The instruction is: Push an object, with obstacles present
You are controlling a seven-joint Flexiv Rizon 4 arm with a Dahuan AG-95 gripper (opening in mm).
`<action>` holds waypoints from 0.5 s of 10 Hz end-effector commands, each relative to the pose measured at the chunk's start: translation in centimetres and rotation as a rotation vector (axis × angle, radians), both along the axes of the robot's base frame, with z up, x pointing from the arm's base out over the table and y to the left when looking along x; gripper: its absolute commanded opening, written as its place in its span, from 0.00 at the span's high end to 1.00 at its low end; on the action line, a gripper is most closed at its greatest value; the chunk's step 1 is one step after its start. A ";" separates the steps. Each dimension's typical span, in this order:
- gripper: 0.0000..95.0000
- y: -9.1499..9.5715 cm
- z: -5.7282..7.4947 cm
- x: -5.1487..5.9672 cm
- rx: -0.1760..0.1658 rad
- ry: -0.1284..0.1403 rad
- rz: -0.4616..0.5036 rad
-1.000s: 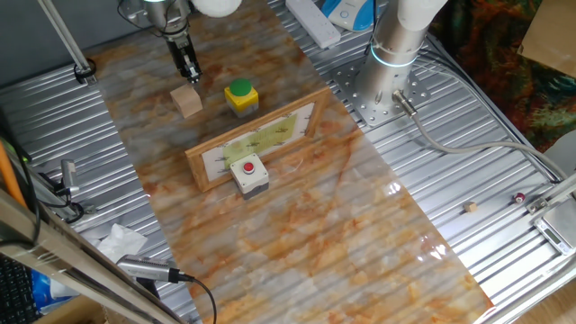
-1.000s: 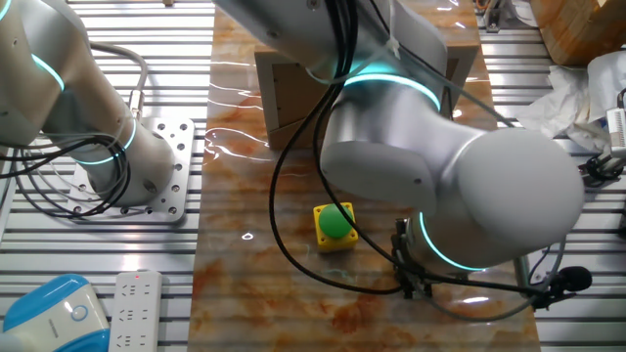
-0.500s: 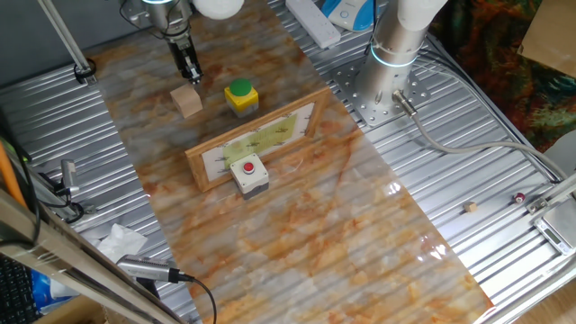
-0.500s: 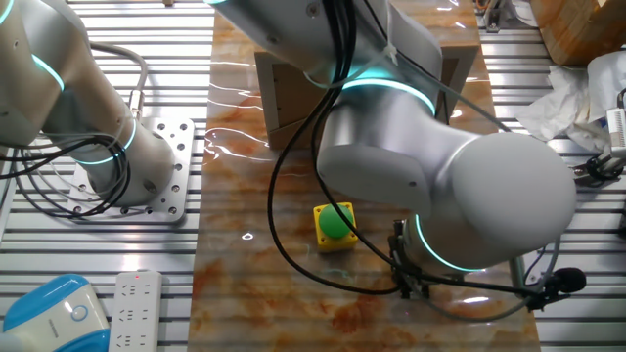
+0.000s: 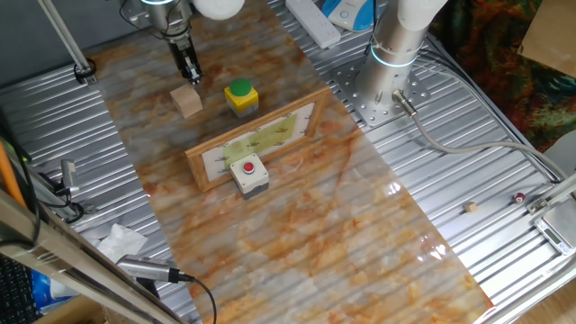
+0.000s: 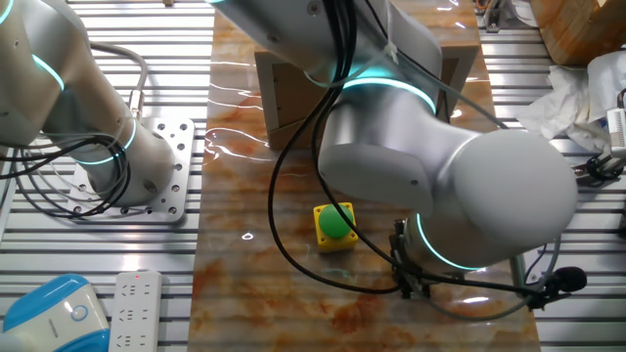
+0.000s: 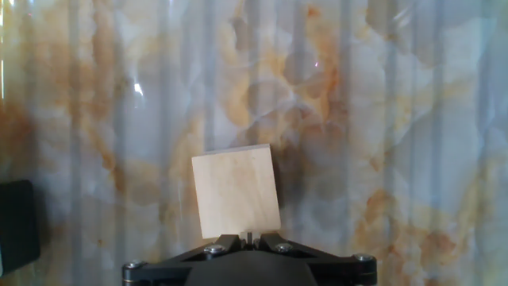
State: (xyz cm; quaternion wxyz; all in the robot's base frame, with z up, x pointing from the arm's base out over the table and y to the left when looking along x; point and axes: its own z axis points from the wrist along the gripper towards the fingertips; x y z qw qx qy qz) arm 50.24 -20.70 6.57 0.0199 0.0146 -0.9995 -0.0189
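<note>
The gripper (image 7: 249, 236) was closed, its fingertips pressed together with nothing held between them, and it stood at the near edge of the wooden cube (image 7: 236, 191) in the hand view. From that view, contact could not be confirmed; the tips were either touching the cube or just beside it.

The cube (image 5: 187, 101) lay flat on the marbled table (image 5: 360, 234), immediately beyond the fingertips. The yellow box with green button (image 5: 241, 96) stood near the cube, to one side of it. Farther from the cube stood the wooden-framed panel (image 5: 256, 139), upright on its long edge, with the grey box with red button (image 5: 249, 174) just beyond the panel's face.

Judged step: start of the push, with the closed fingers set behind the cube. The next move called for a straight, low stroke through the cube's middle, so that it would not rotate, on a line clear of the yellow box and the panel.
</note>
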 end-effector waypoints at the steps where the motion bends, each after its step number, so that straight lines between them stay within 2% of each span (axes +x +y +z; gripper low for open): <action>1: 1.00 0.1 0.0 -0.3 -0.001 0.000 -0.003; 3: 1.00 0.2 0.0 -0.5 -0.001 0.000 -0.008; 5: 1.00 0.5 0.6 -1.0 -0.004 -0.002 -0.018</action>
